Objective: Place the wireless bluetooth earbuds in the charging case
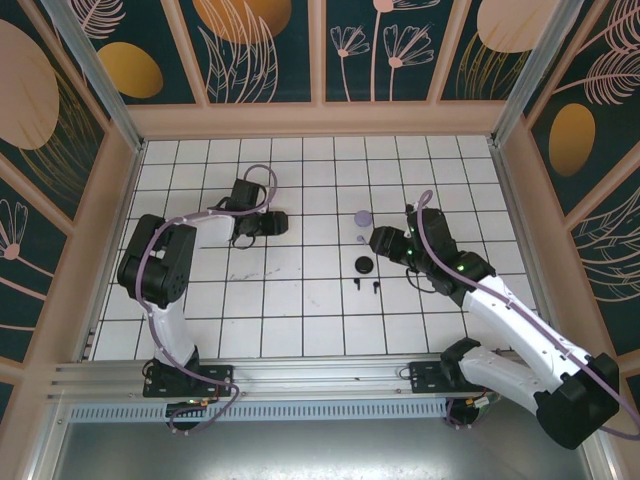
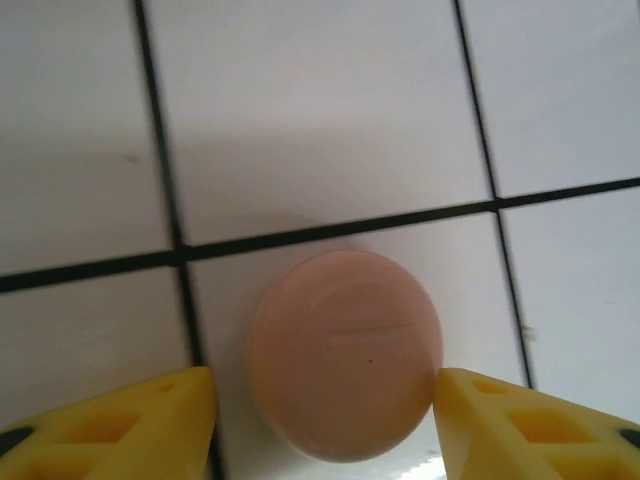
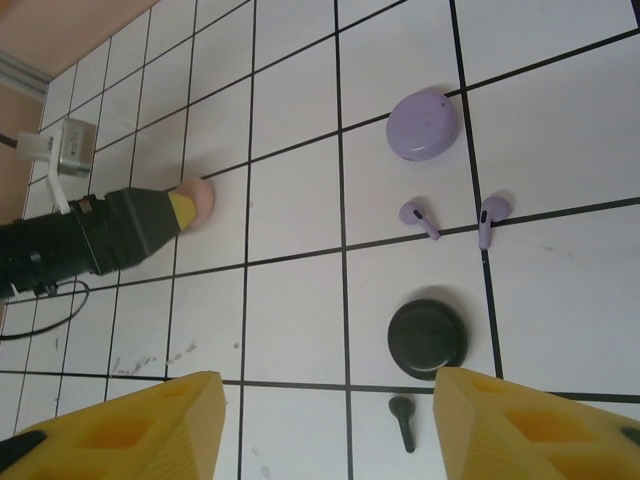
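Left fingers point(image 2: 130, 420) stand open around the pink case point(image 2: 345, 355), with a gap on one side. Right fingers point(image 3: 130, 420) are open and empty near the black case point(image 3: 427, 338). Two black buds lie just beside it, and two lavender buds point(image 3: 418, 215) lie between it and the lavender case point(image 3: 422, 125).

This is a robotics lab test cell rather than a lived-in room. The worktop point(image 1: 300, 310) is a white board ruled into a black grid. It is boxed in by aluminium profile posts point(image 1: 88, 65) and by wall panels point(image 1: 265, 45) printed in dark teal with orange discs and line-drawn plants. A slotted aluminium rail point(image 1: 320, 372) runs along the worktop's near edge. Two robot arms are bolted to it, the left arm point(image 1: 160, 268) and the right arm point(image 1: 520, 330), and lavender cables point(image 1: 420, 228) loop along them. The left gripper point(image 2: 325, 385) and the right gripper point(image 3: 330, 390) carry blocky yellow fingers.
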Robot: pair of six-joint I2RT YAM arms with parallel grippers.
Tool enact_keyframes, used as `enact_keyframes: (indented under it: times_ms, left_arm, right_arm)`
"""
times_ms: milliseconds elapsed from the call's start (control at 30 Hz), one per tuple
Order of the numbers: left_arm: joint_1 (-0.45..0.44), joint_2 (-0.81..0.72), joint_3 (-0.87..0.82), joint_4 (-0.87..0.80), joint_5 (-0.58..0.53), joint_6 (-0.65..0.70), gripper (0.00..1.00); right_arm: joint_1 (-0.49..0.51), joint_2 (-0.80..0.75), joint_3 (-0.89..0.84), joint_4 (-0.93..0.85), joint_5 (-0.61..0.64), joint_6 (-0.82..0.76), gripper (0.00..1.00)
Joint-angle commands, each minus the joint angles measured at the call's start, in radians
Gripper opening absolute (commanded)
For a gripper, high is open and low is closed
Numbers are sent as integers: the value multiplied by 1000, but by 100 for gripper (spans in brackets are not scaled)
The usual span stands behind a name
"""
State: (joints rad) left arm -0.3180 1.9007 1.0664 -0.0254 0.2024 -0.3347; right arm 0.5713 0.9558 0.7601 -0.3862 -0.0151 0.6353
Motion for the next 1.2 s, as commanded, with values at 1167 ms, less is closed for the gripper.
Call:
enact_keyframes:
  times_ms: [1167]
  left_arm:
    - [37, -559, -191, 422, 67, -116, 83]
  right_arm:
    - [114, 546, 172, -96, 165, -5, 62]
